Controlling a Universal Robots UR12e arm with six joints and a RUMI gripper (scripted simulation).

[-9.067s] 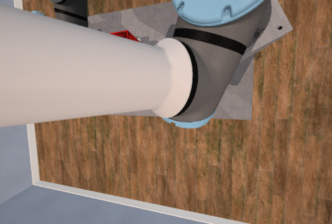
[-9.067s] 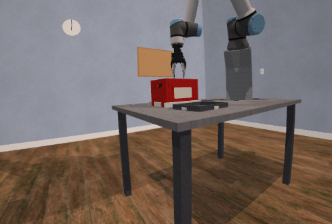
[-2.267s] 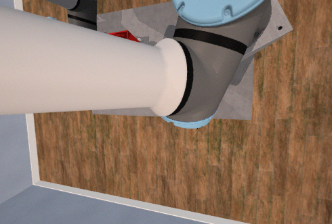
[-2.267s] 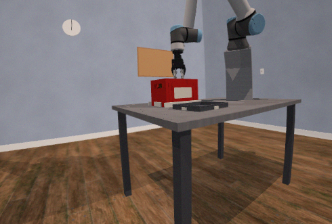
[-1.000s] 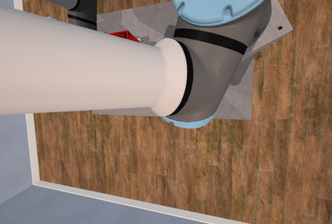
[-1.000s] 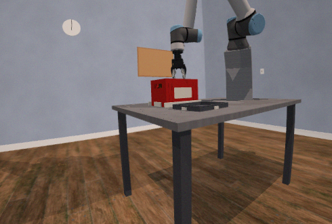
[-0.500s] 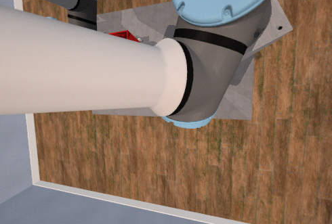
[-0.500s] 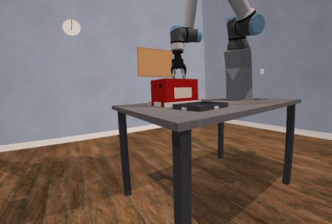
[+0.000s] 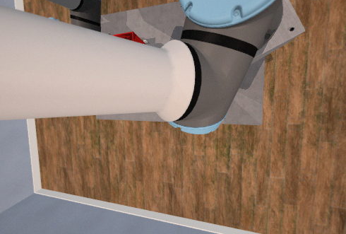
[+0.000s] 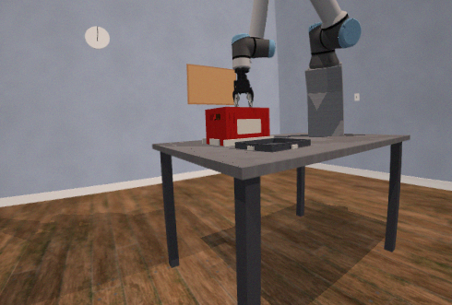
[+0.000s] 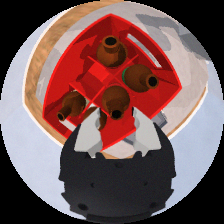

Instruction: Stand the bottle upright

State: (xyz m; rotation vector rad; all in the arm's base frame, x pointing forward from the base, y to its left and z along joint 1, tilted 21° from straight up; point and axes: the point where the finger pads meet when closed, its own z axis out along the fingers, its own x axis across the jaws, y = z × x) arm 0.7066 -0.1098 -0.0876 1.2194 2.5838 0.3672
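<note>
While the red plastic crate (image 9: 131, 37) (image 10: 221, 126) (image 11: 75, 65) walls in the round-shouldered brown bottles (image 11: 112, 54), the odd one indistinguishable to me, my gripper (image 10: 243, 105) (image 11: 116, 107) hovers above, jaws parted and gripping nothing, the dark tray (image 10: 272, 146) beside the crate.

The crate (image 9: 130, 37) (image 10: 217, 127) (image 11: 165, 75) is uniformly red, with an off-white rectangular panel (image 10: 248, 126) on one side. The bottles (image 11: 111, 52) (image 11: 140, 78) (image 11: 116, 102) (image 11: 73, 104) present brown; one shows a green edge. The tray (image 10: 267, 146) is dark grey with whitish patches. The gripper (image 10: 243, 104) (image 11: 116, 107) has a black body and pale grey fingers. The arm (image 9: 88, 69) (image 10: 261, 7) is off-white and grey, with black bands and light blue caps. The tabletop (image 9: 243, 109) (image 10: 203, 155) is mottled grey; the floor (image 9: 159, 172) (image 10: 115, 242) is brown, plank-patterned.
</note>
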